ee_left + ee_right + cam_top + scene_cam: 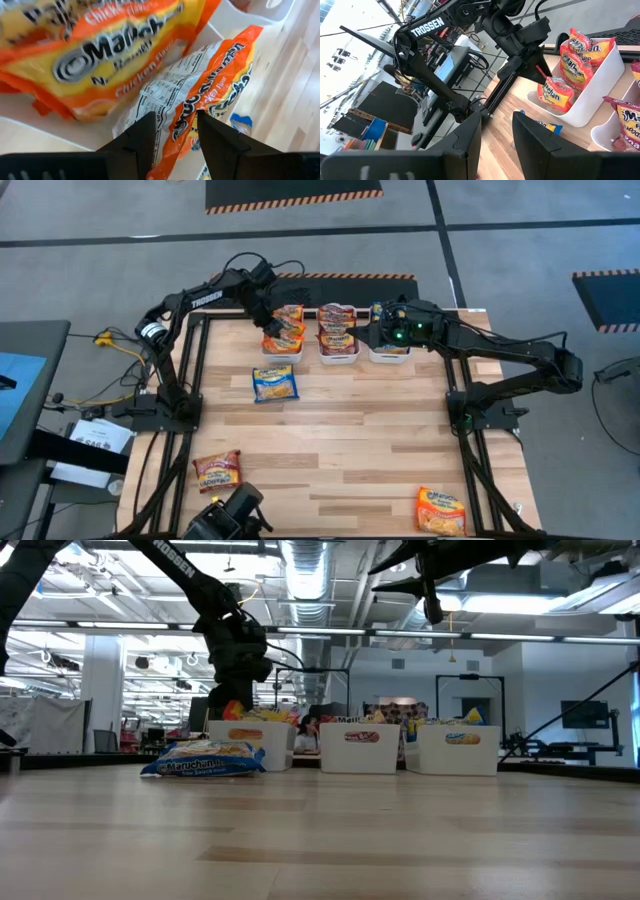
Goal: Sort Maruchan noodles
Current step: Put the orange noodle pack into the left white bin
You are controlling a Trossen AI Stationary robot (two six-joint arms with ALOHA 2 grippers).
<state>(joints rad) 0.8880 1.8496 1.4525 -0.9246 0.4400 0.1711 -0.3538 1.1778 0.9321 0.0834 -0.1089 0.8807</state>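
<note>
We see a pale wooden table with three white rectangular plastic bins in a row along its far edge: the left bin, the middle bin and the right bin. The left bin holds orange crinkly ramen packets, and the middle bin holds dark red packets.

The left gripper hovers at the left bin's near rim, its jaws part open over an orange packet that hangs over the bin's edge. The right gripper sits above the right bin, its fingers parted with nothing between them.

A blue packet with yellow print lies flat on the table just in front of the left bin. A dark red packet lies near the front left corner, and another orange one near the front right corner, well apart from the bins.
</note>
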